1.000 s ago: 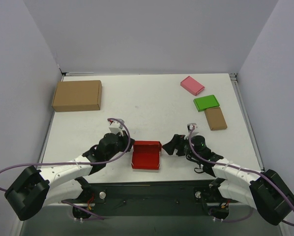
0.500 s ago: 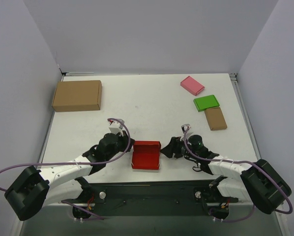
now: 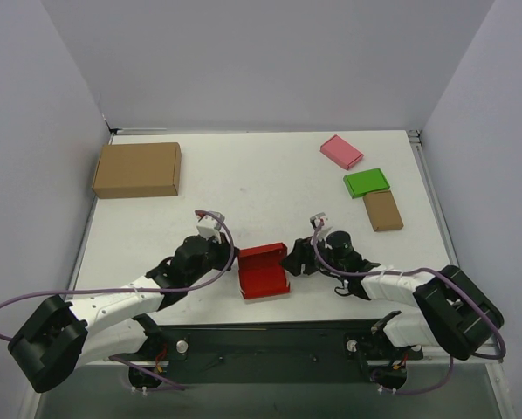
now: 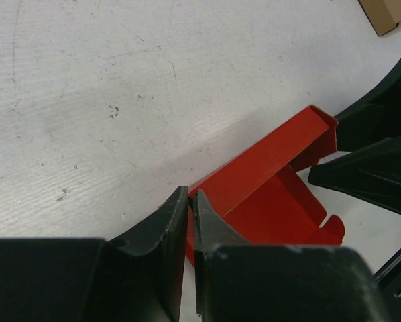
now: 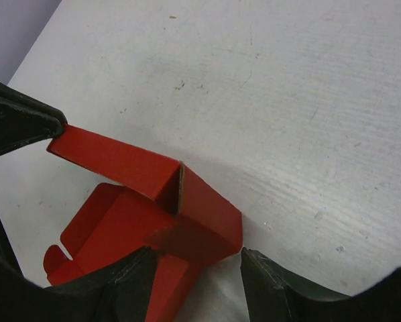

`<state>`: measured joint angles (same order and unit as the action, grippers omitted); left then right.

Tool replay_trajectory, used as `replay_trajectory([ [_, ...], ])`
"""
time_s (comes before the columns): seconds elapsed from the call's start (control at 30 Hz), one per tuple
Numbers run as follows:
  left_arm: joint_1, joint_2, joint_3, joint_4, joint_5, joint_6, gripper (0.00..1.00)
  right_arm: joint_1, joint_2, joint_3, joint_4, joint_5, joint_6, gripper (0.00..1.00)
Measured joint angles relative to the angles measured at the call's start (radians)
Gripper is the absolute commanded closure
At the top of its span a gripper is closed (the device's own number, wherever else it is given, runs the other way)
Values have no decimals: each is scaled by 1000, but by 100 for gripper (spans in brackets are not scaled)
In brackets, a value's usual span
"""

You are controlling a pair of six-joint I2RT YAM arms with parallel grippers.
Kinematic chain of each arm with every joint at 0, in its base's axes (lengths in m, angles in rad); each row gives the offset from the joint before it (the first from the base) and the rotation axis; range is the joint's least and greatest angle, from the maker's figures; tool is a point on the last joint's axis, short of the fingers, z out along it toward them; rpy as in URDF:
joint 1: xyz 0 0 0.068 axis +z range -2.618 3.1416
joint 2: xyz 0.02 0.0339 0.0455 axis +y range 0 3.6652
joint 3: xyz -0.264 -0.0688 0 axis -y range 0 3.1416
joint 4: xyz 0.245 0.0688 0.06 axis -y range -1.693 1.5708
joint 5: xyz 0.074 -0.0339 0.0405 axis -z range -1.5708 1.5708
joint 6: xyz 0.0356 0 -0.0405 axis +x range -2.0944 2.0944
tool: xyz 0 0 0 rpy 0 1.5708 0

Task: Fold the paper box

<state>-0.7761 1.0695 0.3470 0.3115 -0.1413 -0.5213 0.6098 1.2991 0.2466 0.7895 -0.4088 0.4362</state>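
The paper box (image 3: 263,272) is bright red and lies half-formed near the table's front edge, with its far wall (image 4: 267,168) standing up. My left gripper (image 3: 233,259) is at the box's far-left corner. In the left wrist view that gripper (image 4: 190,194) is shut on the thin red wall. My right gripper (image 3: 289,262) is at the box's right end. In the right wrist view this gripper (image 5: 195,253) straddles the red end wall (image 5: 207,215), one finger inside the box and one outside, not yet closed on it.
A large brown carton (image 3: 137,169) lies at the back left. At the back right are a pink flat box (image 3: 341,151), a green flat box (image 3: 367,182) and a small brown box (image 3: 382,210). Grey walls enclose the table.
My right gripper has moved left onto the box's right end and its jaws have narrowed. The box has turned a little, its near end swinging right. The left gripper keeps its hold.
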Motion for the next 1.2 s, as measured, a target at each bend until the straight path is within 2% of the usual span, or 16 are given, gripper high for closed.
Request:
replay_trajectory([
  [0.2,4,0,2,-2,53,25,84,0,14,53,22,0,-72,49],
  [0.3,13,0,4,-3,72,36,71,0,42,76,32,-4,-92,50],
  [0.33,15,-1,5,-5,78,38,61,0,51,83,32,-7,-95,50],
  [0.4,21,-1,6,-14,89,44,51,0,64,92,33,-8,-96,50],
  [0.43,26,-1,9,-24,95,47,43,0,67,94,33,-9,-97,48],
  [0.5,31,-3,19,-49,97,54,37,0,69,96,30,-9,-95,45],
  [0.57,34,-10,31,-72,98,63,32,1,68,96,21,-10,-92,36],
  [0.7,43,-51,42,-100,96,68,27,1,41,92,-13,-11,-77,31],
  [0.87,46,-108,42,-104,113,93,27,2,-43,88,-81,4,-75,31],
  [1.07,34,-108,19,-105,142,115,27,24,-90,86,-163,69,-108,35],
  [1.2,31,-129,-24,-108,145,111,27,43,-99,79,-208,122,-138,42],
])
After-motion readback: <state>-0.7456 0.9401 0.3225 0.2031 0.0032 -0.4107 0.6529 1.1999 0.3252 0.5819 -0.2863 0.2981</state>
